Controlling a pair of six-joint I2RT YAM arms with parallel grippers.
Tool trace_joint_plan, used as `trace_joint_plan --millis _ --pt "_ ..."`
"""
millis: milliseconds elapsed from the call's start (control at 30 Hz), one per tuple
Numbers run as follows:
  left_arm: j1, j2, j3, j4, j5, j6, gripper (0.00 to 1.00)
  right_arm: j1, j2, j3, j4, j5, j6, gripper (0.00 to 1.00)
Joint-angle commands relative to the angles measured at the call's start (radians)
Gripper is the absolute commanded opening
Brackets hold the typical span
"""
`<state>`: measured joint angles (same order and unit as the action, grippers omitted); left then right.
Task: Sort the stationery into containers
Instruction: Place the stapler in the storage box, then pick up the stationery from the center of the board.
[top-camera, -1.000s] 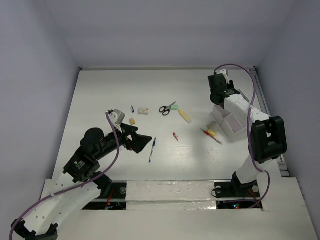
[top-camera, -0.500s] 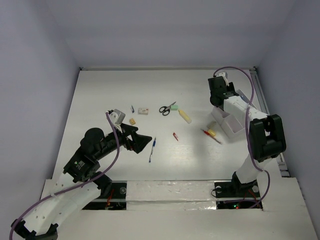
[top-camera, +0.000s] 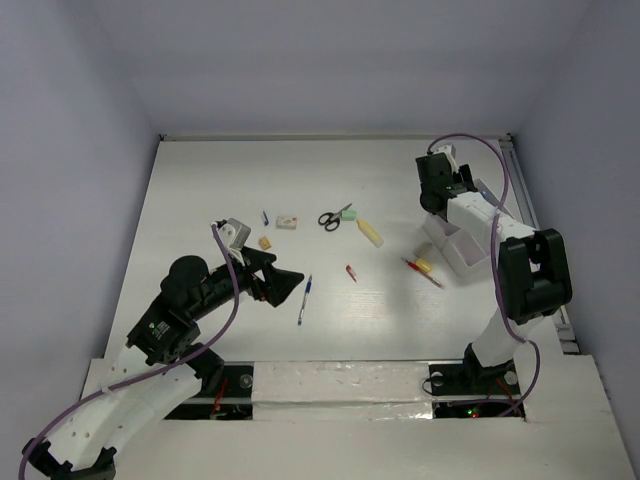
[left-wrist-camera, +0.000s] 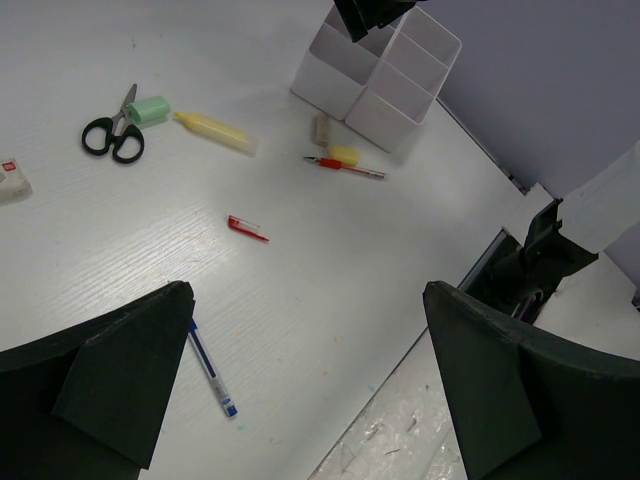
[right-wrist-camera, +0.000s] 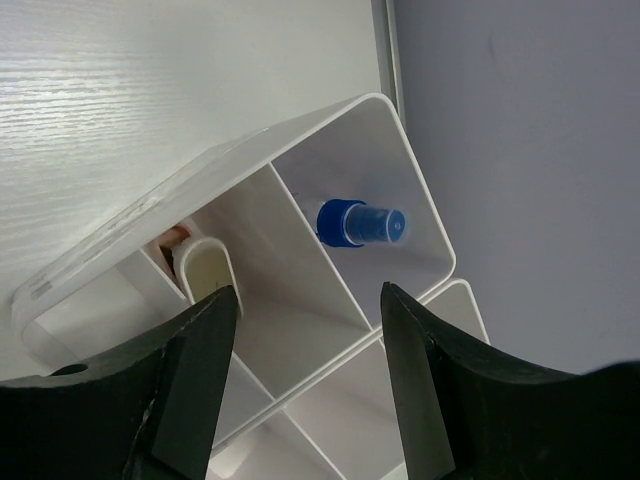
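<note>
A white table (top-camera: 200, 200) boxed in by pale lavender walls carries the whole job. The white organiser tray (top-camera: 455, 245) stands at its right side, well away from most of the stationery. In the right wrist view two of its compartments are filled: a blue-capped item (right-wrist-camera: 360, 222) lies in one, and a pale rounded piece (right-wrist-camera: 205, 270) stands against a divider in the next. The right gripper (right-wrist-camera: 308, 310) hangs directly over these compartments, its fingers spread and nothing between them. This looks like the release end of a placement. Just beside the tray lie the red pencil (left-wrist-camera: 345, 167) and a small yellow bit (left-wrist-camera: 344, 154) touching it. Further out are a tiny red bit (left-wrist-camera: 245, 229), the pale yellow marker (left-wrist-camera: 215, 132), and the mint green eraser (left-wrist-camera: 150, 108) against the black scissors (left-wrist-camera: 112, 135). A white eraser (top-camera: 288, 220) sits further left. The blue-white pen (left-wrist-camera: 212, 372) lies near the left gripper (left-wrist-camera: 305, 330), which hovers above the table with its fingers wide apart and empty. Most of the sorting is not yet done. The right arm's next move probably calls for lifting clear of the tray walls and then reaching for the pencil close by. The left arm would need to come down with its fingers set across the pen's thin barrel.
</note>
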<state>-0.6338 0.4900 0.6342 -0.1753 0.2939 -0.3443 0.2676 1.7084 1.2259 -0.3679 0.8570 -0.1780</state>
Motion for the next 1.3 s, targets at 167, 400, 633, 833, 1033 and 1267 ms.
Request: trace_joint_plan --millis 167,400,633,833,1033,1267 --pt "-0.006 0.004 -0.001 0.042 0.008 0.014 0.99 -0.005 -0.067 0.079 -0.123 -0.107 0.152 0.65" --pt "-0.006 -0.005 0.005 0.037 -0.010 0.014 0.99 0.070 -0.182 0.090 -0.028 -0.747 0.322 0.66" --pt "0.031 -0.048 0.015 0.013 -0.117 0.007 0.99 0.241 -0.031 0.147 0.210 -1.075 0.362 0.66" --pt "0.042 -0.082 0.047 -0.021 -0.246 0.025 0.99 0.361 0.236 0.394 0.167 -1.288 0.169 0.69" --pt "0.042 -0.087 0.085 -0.050 -0.375 0.082 0.99 0.371 0.511 0.714 -0.050 -1.342 0.035 0.74" --pt "0.051 -0.064 0.068 -0.033 -0.371 0.082 0.99 0.413 0.675 0.871 -0.147 -1.329 -0.020 0.81"
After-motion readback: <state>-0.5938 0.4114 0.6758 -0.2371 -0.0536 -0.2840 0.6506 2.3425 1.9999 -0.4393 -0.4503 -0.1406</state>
